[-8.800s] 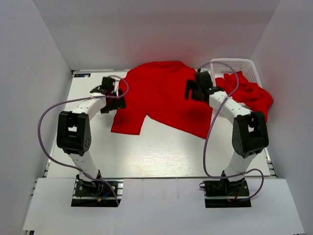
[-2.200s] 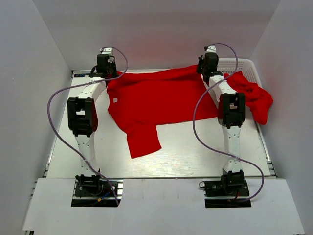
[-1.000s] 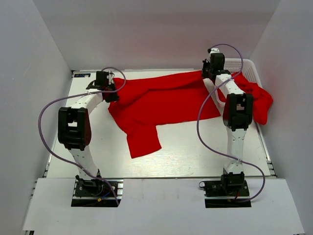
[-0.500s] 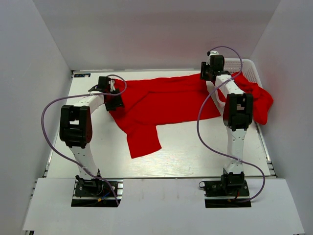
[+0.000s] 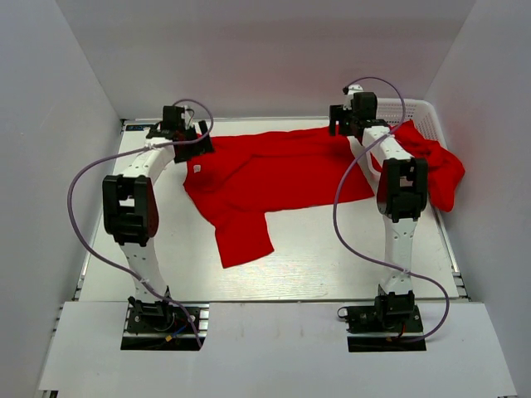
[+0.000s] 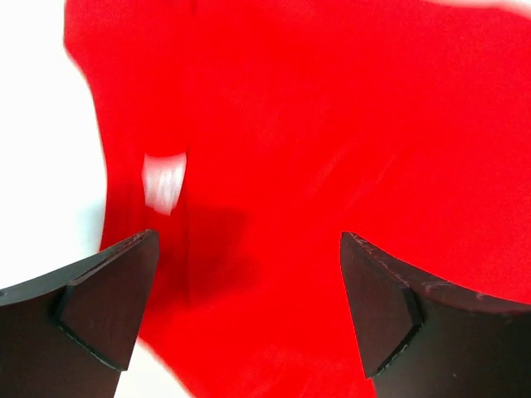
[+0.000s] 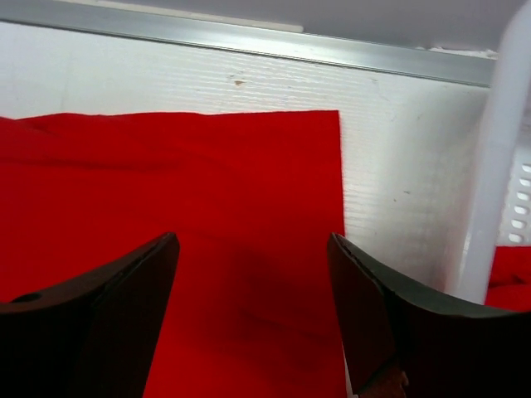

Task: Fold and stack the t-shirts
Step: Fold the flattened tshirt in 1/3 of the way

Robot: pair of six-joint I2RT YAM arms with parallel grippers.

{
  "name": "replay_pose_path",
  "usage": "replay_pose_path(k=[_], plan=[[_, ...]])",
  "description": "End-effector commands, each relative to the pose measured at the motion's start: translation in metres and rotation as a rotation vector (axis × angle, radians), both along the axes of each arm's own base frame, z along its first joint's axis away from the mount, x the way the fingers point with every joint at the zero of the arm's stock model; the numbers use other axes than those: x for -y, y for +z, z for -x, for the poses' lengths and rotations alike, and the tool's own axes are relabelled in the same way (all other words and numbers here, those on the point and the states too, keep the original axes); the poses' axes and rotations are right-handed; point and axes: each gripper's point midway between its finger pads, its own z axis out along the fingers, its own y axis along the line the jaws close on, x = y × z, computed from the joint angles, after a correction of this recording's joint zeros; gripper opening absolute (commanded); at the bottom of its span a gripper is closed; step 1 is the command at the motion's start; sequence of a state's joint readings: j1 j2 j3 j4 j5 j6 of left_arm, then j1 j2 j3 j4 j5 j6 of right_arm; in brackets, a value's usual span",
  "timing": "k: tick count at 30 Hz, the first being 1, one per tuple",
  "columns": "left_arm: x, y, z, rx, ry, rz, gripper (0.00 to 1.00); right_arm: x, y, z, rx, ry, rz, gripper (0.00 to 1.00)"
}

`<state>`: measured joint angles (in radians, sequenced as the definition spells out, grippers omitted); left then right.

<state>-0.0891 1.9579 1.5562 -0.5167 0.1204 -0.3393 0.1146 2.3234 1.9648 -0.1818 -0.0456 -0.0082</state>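
Observation:
A red t-shirt [image 5: 274, 170] lies spread across the far half of the table, one sleeve [image 5: 242, 236] pointing toward the near side. It fills the left wrist view [image 6: 332, 124], where a white tag [image 6: 164, 181] shows, and its far right corner shows in the right wrist view [image 7: 249, 191]. My left gripper [image 5: 184, 137] is open and empty above the shirt's left end. My right gripper [image 5: 344, 124] is open and empty above the shirt's far right corner. More red shirts [image 5: 431, 162] hang out of the basket.
A white lattice basket [image 5: 400, 112] stands at the far right corner; its wall shows in the right wrist view [image 7: 498, 149]. A metal rail [image 7: 249, 37] runs along the table's far edge. White walls close in the sides and back.
The right gripper let go of the shirt, which now lies flat. The left gripper dipped toward the near side, then moved back toward the far edge; the right gripper moved toward the far edge.

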Motion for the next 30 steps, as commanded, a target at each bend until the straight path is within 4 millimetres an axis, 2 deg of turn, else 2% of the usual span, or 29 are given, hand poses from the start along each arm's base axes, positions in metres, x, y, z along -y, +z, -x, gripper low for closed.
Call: replay_pose_path(k=[1, 2, 3, 4, 5, 6, 7, 8, 12, 13, 14, 15, 16, 17, 20, 21, 23, 25, 26, 28, 30], plan=[[0.010, 0.027, -0.040, 0.117, -0.036, 0.021, 1.00, -0.023, 0.050, -0.007, 0.119, 0.098, 0.000, 0.78], [0.014, 0.039, -0.055, 0.163, -0.050, 0.038, 1.00, -0.030, 0.050, -0.007, 0.124, 0.116, -0.004, 0.80], [0.015, 0.023, -0.065, 0.147, -0.050, 0.037, 1.00, -0.033, 0.052, -0.010, 0.132, 0.119, -0.008, 0.82], [0.019, 0.020, -0.073, 0.155, -0.061, 0.049, 1.00, -0.040, 0.044, -0.011, 0.122, 0.136, -0.015, 0.87], [0.022, 0.029, -0.086, 0.186, -0.070, 0.059, 0.98, -0.043, 0.041, -0.014, 0.121, 0.140, -0.021, 0.89], [0.023, 0.006, -0.094, 0.154, -0.069, 0.058, 0.98, -0.047, 0.044, -0.017, 0.132, 0.139, -0.040, 0.90], [0.025, 0.001, -0.100, 0.155, -0.078, 0.066, 0.98, -0.052, 0.039, -0.020, 0.132, 0.144, -0.048, 0.90], [0.026, 0.007, -0.111, 0.182, -0.079, 0.068, 0.98, -0.054, 0.029, -0.022, 0.121, 0.138, -0.058, 0.90], [0.034, -0.028, -0.124, 0.160, -0.116, 0.090, 0.98, -0.063, 0.015, -0.030, 0.121, 0.141, -0.108, 0.90], [0.035, -0.029, -0.129, 0.172, -0.116, 0.091, 0.98, -0.063, 0.010, -0.033, 0.116, 0.133, -0.121, 0.90], [0.035, -0.042, -0.128, 0.151, -0.115, 0.090, 0.98, -0.064, 0.004, -0.034, 0.110, 0.136, -0.130, 0.90], [0.033, -0.041, -0.131, 0.160, -0.106, 0.080, 0.98, -0.063, 0.000, -0.035, 0.106, 0.131, -0.131, 0.90], [0.028, -0.051, -0.131, 0.145, -0.079, 0.065, 0.98, -0.066, -0.008, -0.036, 0.094, 0.126, -0.140, 0.90], [0.026, -0.053, -0.130, 0.136, -0.068, 0.054, 0.98, -0.063, -0.011, -0.037, 0.091, 0.120, -0.142, 0.90], [0.012, -0.070, -0.127, 0.096, -0.030, 0.020, 0.98, -0.060, -0.029, -0.039, 0.065, 0.094, -0.147, 0.90], [0.000, -0.071, -0.130, 0.096, 0.013, -0.003, 0.98, -0.058, -0.038, -0.041, 0.053, 0.067, -0.151, 0.90], [-0.008, -0.080, -0.122, 0.054, 0.057, -0.034, 0.98, -0.054, -0.050, -0.042, 0.035, 0.043, -0.167, 0.90], [-0.025, -0.094, -0.117, 0.017, 0.099, -0.045, 0.98, -0.053, -0.053, -0.044, 0.034, 0.019, -0.175, 0.90], [-0.026, -0.101, -0.114, -0.003, 0.099, -0.047, 0.98, -0.052, -0.056, -0.045, 0.034, 0.014, -0.179, 0.90], [-0.040, -0.109, -0.110, -0.025, 0.131, -0.042, 0.98, -0.048, -0.067, -0.047, 0.028, 0.002, -0.179, 0.90], [-0.045, -0.123, -0.109, -0.042, 0.135, -0.034, 0.98, -0.048, -0.066, -0.053, 0.037, -0.010, -0.193, 0.90]])
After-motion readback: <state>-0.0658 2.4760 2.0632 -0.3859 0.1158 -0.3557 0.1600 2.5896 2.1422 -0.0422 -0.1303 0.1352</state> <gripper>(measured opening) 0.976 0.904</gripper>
